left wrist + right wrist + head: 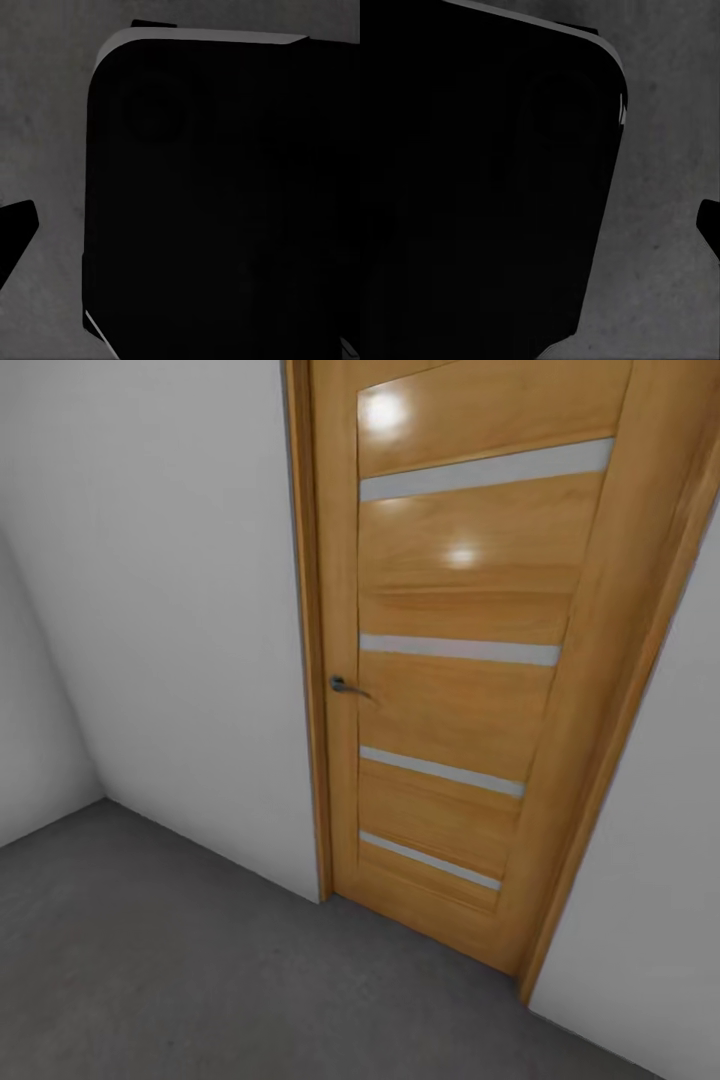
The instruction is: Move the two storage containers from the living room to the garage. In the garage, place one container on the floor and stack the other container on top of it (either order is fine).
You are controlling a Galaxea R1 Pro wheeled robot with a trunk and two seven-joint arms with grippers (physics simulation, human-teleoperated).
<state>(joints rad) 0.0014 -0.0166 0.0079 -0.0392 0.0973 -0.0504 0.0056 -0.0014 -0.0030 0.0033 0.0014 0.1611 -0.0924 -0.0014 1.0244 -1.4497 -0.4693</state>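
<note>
Head camera faces the door; wrist cameras face down.
It looks down, close, at the wooden door [455, 660]; both wrist views share the concrete floor [150, 960] beside a black body [225, 202].

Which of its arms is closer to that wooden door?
Probably right, though unsure: the door stands ahead, right of the head view's centre. Both wrist views look down at the floor beside a dark body.

The door [470, 690] is cut off at the head view's top edge. In both wrist views, much of the floor [45, 135] is hidden behind a black body [225, 202], possibly the robot's base.
</note>
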